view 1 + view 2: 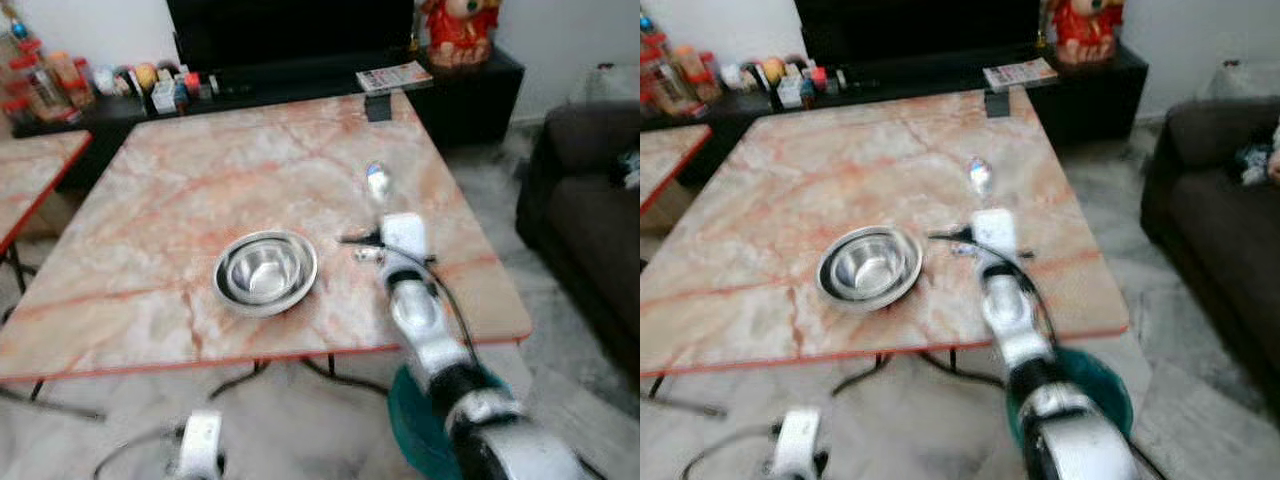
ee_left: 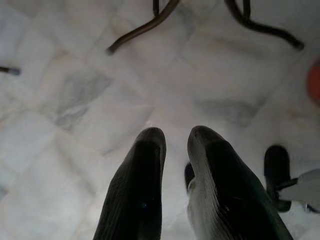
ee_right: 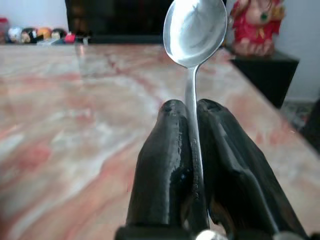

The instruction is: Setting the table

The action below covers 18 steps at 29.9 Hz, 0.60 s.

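Note:
A steel bowl (image 1: 265, 270) sits on the pink marble table (image 1: 200, 190), near its front edge. My right gripper (image 3: 192, 112) is shut on a metal spoon (image 3: 194, 27) by its handle, the spoon's head (image 1: 377, 181) sticking out beyond the fingers over the table, to the right of the bowl. The right arm (image 1: 420, 320) reaches in over the table's front right part. My left gripper (image 2: 172, 137) hangs low over the tiled floor, its fingers a small gap apart and holding nothing.
A dark TV cabinet (image 1: 300, 85) with small items, a magazine (image 1: 393, 76) and a red figure (image 1: 460, 30) stands behind the table. A dark sofa (image 1: 590, 210) is at the right. A second marble table (image 1: 30, 180) is at the left. A teal bin (image 1: 1080, 390) sits below the front right corner.

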{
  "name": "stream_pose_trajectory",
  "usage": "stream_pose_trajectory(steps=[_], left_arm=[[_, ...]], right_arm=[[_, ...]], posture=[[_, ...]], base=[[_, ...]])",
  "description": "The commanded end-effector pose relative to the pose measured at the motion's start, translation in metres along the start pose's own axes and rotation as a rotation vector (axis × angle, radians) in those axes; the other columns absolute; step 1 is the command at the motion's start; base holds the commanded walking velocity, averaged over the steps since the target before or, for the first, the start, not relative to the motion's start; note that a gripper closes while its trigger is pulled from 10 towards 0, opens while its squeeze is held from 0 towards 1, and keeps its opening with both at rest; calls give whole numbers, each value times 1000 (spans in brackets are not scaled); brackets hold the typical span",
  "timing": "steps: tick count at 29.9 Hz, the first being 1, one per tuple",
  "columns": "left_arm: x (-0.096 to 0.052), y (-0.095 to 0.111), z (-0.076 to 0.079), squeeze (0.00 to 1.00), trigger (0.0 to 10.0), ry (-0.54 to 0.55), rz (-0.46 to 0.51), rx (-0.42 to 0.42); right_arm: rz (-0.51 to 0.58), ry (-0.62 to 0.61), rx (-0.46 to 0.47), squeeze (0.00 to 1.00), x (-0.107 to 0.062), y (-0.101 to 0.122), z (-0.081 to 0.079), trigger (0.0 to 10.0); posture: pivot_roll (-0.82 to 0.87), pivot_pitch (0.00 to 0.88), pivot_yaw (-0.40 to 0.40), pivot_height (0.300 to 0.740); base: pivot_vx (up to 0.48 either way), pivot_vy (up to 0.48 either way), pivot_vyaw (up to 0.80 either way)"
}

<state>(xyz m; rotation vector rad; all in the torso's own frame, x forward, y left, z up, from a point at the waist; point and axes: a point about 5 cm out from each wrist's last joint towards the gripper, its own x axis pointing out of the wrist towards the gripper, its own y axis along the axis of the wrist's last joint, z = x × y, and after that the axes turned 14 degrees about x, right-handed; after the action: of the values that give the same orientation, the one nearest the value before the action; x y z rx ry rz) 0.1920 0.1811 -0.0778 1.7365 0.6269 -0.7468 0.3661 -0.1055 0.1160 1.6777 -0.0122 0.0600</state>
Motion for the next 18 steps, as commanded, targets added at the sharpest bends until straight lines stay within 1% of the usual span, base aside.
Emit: stream_pose_trajectory(steps=[1,4,8,9,14,18], left_arm=[[-1,-6,-11,0,10000,27,-22,7],[-2,-7,-10,0,10000,26,-22,5],[-2,-8,-9,0,10000,24,-24,4],[-2,-8,-8,0,10000,22,-27,4],[-2,-8,-8,0,10000,16,-26,6],[-2,-8,-8,0,10000,15,-27,7]], right_arm=[[-11,39,7,0,-1,-1,-15,10000],[-67,17,101,0,-4,-9,-14,10000],[-93,-3,114,0,-5,-12,-11,10000],[-112,-17,139,0,-6,-15,-8,10000],[-167,-22,110,0,-8,-23,-6,10000],[-217,-7,150,0,-11,-30,-8,10000]], posture=[[-48,12,73,740],[-48,12,73,740],[-52,14,72,740],[-55,14,71,740],[-58,17,72,740],[-57,16,73,740]], base=[[0,0,0],[0,0,0],[0,0,0],[0,0,0],[0,0,0],[0,0,0]])
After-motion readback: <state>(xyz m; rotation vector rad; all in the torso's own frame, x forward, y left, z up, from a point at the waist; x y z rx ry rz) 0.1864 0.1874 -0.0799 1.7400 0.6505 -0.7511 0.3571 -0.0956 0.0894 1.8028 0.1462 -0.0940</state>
